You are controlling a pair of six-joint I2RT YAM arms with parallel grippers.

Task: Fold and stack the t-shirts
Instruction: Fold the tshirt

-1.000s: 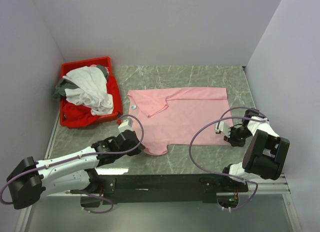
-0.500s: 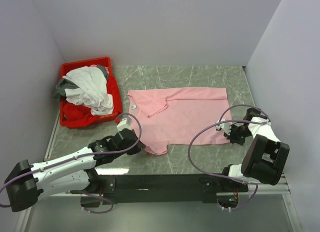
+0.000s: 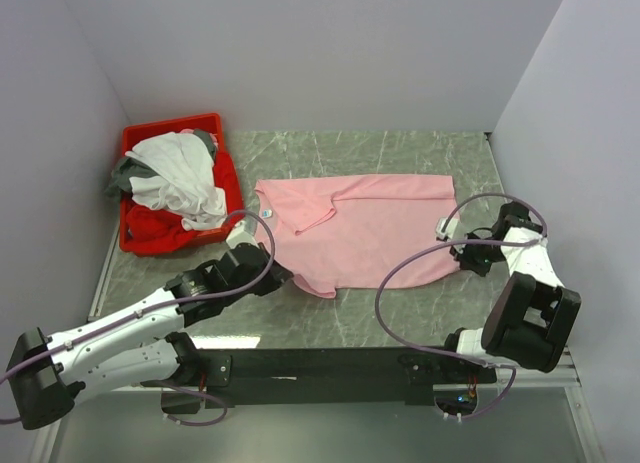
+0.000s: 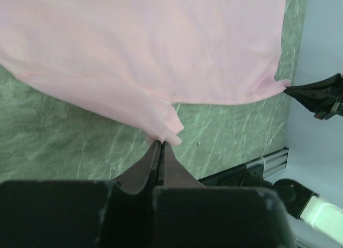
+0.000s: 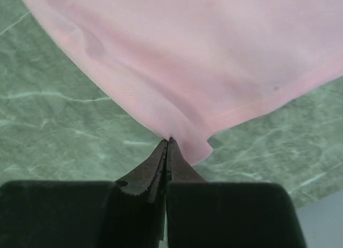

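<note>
Two thin pinches: left jaws and right jaws clenched on the near corners of the tee (image 3: 370, 228). Either could slip on lifting, skewing the fold.

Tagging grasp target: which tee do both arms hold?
The pink t-shirt, spread flat on the table; the other tees lie heaped in the red bin.
</note>
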